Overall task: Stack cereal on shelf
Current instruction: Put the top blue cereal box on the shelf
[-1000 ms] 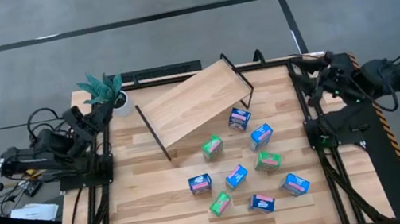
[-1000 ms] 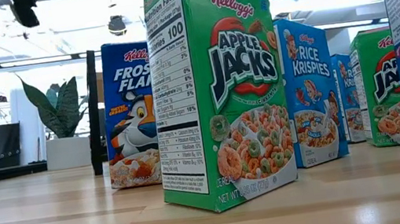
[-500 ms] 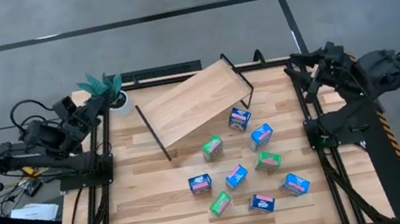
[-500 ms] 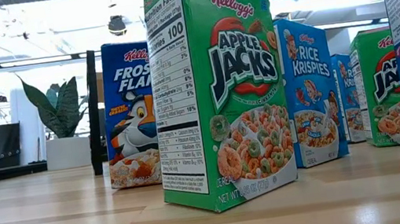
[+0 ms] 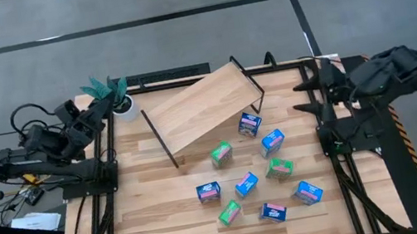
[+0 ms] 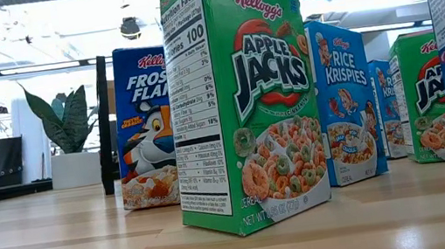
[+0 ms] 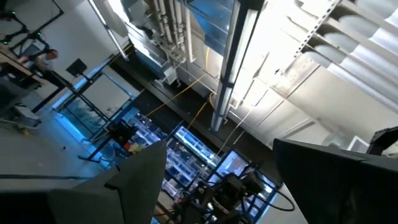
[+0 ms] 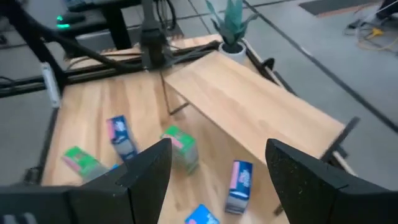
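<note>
Several small blue and green cereal boxes stand and lie scattered on the tabletop's right half, among them a blue one [image 5: 249, 124] nearest the shelf and a green one [image 5: 221, 154]. The low view shows a green box [image 6: 240, 95] closest. The shelf [image 5: 202, 105], a tilted light wooden board on thin black rod legs, stands at the far middle; it also shows in the right wrist view [image 8: 249, 106]. My left gripper [image 5: 105, 108] is open at the far left edge, pointing up at the ceiling [image 7: 242, 186]. My right gripper [image 5: 307, 94] is open above the table's far right edge, facing the shelf and the boxes [image 8: 217, 180].
A green plant in a white pot [image 5: 115, 96] stands at the far left corner beside my left gripper. The black frame rails [image 5: 102, 184] run along both table sides. Bare tabletop [image 5: 149, 219] lies left of the boxes.
My right gripper has swung from pointing away to facing the table's left, toward the shelf and boxes, and stayed at about the same height. My left gripper has risen a little and gone toward the far edge, near the plant. The boxes and shelf have stayed put.
</note>
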You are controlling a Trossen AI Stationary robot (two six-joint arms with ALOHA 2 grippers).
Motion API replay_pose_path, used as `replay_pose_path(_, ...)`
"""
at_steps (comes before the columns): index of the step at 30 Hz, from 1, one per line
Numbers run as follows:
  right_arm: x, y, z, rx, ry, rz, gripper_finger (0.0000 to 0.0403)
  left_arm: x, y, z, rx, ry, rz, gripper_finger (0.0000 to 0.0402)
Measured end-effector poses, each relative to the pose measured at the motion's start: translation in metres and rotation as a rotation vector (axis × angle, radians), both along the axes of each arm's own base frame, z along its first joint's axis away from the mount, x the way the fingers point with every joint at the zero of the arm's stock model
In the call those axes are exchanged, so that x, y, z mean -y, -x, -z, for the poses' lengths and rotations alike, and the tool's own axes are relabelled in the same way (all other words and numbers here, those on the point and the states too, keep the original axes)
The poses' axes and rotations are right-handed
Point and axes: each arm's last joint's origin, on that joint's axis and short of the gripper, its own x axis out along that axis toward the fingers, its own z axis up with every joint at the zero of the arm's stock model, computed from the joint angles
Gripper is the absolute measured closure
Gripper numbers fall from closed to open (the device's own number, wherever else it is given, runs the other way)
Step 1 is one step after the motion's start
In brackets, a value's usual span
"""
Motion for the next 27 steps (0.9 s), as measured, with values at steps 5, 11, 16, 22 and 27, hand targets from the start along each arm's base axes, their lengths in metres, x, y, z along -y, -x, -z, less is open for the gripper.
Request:
replay_pose_path(5,0.002,-0.014,0.004,-0.055,0.064,0.025,0.0117,0.0,-0.002,0.002,-0.026,0.01,0.005,0.0119)
replay_pose_path(11,0.008,-0.04,0.018,-0.199,0.098,0.098,0.0117,0.0,-0.003,0.003,-0.041,0.011,0.002,0.0119)
replay_pose_path(16,0.018,-0.065,0.046,-0.49,0.131,0.137,0.0117,0.0,-0.005,0.006,-0.073,0.01,0.004,0.0119)
replay_pose_path(22,0.025,-0.095,0.083,-0.682,0.059,0.086,0.0116,0.0,-0.007,0.009,-0.121,0.005,0.002,0.0119)
replay_pose_path(27,0.032,-0.114,0.116,-0.704,-0.044,0.005,0.0116,0.001,-0.008,0.011,-0.143,-0.001,0.0,0.0119)
